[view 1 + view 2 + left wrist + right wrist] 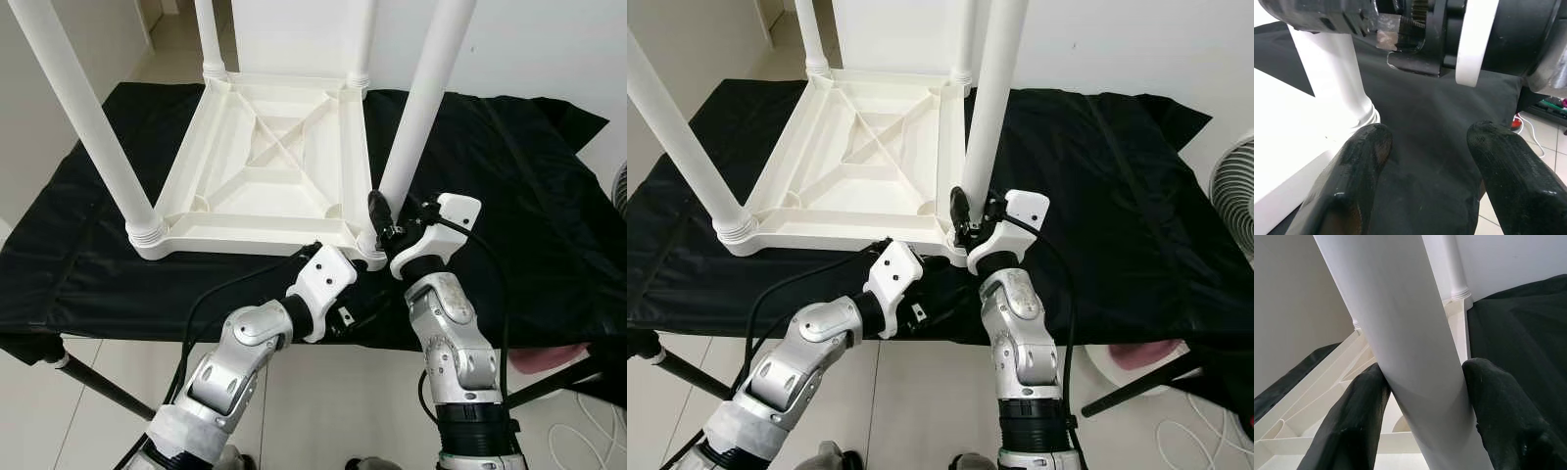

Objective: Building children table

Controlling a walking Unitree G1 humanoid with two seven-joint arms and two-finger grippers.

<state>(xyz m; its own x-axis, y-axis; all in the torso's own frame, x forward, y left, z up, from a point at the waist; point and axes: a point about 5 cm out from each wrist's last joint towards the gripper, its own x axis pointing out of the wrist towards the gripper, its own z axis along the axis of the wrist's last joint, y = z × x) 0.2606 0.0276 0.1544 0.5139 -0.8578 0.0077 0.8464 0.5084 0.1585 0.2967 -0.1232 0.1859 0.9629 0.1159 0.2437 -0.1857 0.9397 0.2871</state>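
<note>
White children's table (265, 162) lies upside down on the black cloth (509, 196), legs up. Right gripper (1422, 396) pinches the near-right leg (421, 108) just above its socket, a finger on either side. Left gripper (1427, 161), fingers spread and holding nothing, hovers over cloth just beside that corner, below the right gripper.

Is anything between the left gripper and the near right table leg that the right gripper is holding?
Nothing visible. The left gripper is open over bare black cloth, with the leg just ahead beside it. The right gripper clamps that leg from the other side, above the left's path.
</note>
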